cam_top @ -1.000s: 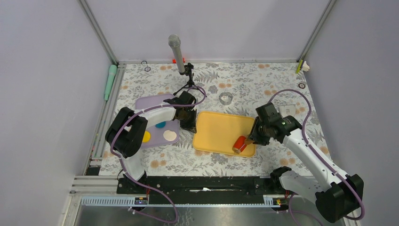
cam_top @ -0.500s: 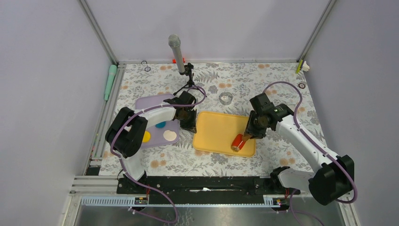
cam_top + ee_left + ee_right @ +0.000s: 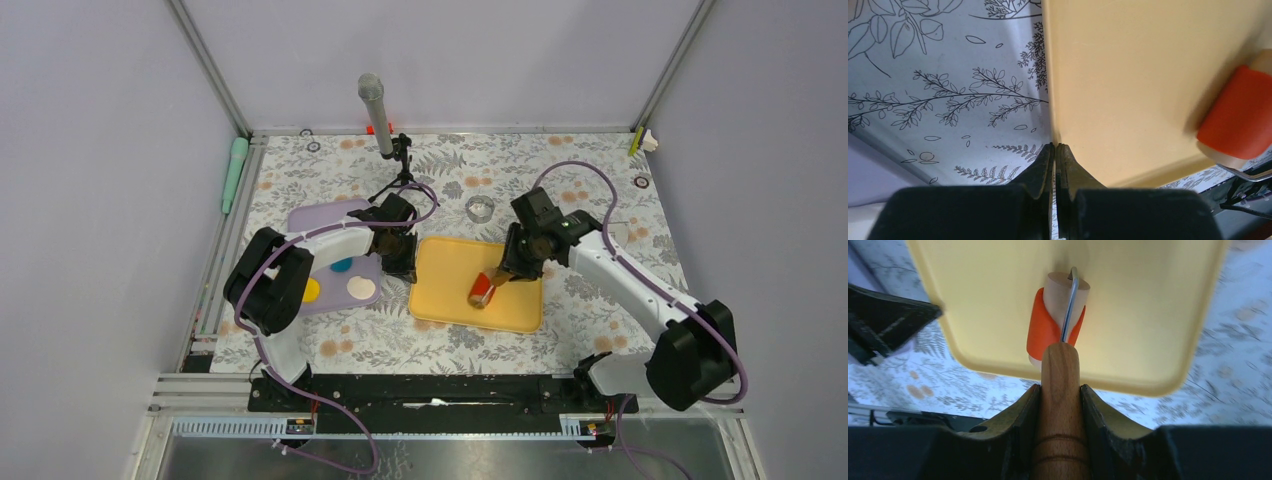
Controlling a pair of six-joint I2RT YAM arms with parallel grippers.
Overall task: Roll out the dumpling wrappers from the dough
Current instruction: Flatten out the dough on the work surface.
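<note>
top view: the right gripper [image 3: 508,268] holds a wooden-handled rolling pin [image 3: 482,291] on the flat yellow plastic tray [image 3: 445,285]. the left gripper [image 3: 399,258] sits at the tray's left edge.
left wrist: its jaws are pressed together, tips at the tray's rim.
right wrist: the jaws are clamped on the pin's handle. the red clay dumpling wrapper [image 3: 1037,335] clings round the pin's barrel, over the tray.
</note>
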